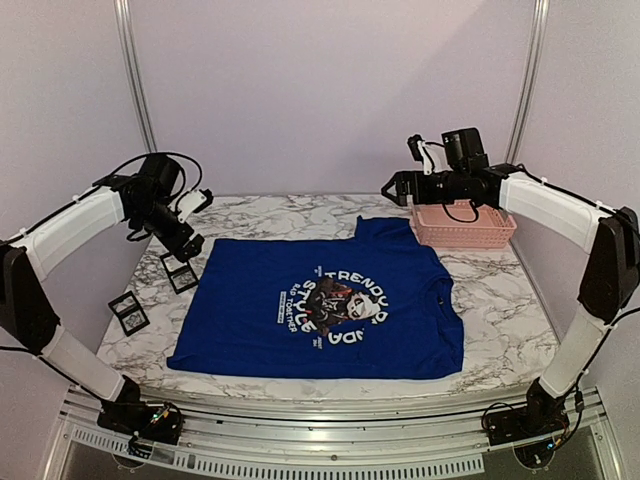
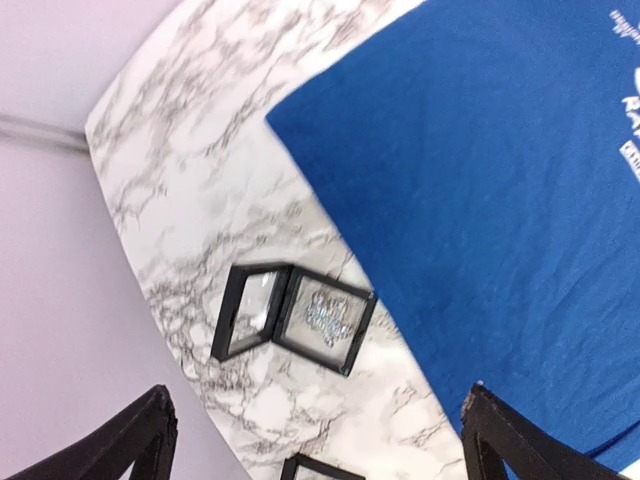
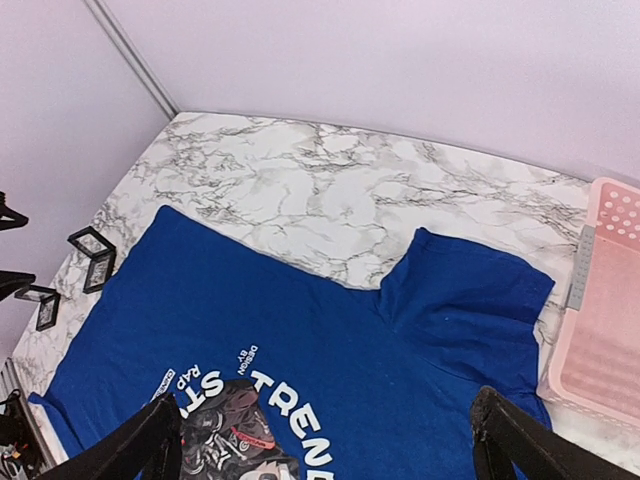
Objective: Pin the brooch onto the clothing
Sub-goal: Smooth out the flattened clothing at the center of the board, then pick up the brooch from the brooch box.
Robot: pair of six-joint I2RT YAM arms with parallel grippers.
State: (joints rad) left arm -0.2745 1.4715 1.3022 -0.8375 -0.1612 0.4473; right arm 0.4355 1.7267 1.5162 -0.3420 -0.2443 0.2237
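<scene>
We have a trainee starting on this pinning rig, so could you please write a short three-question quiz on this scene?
1. True or false: the brooch is already pinned on the blue T-shirt.
2. The left gripper and right gripper are: A both open and empty, B both shut, C one holding the brooch?
3. What stands at the far right corner of the table?
Key: 1 false, it lies in an open black case beside the shirt; 2 A; 3 a pink basket.

Lab booth: plain walls (image 1: 320, 90), aluminium frame (image 1: 133, 75)
</scene>
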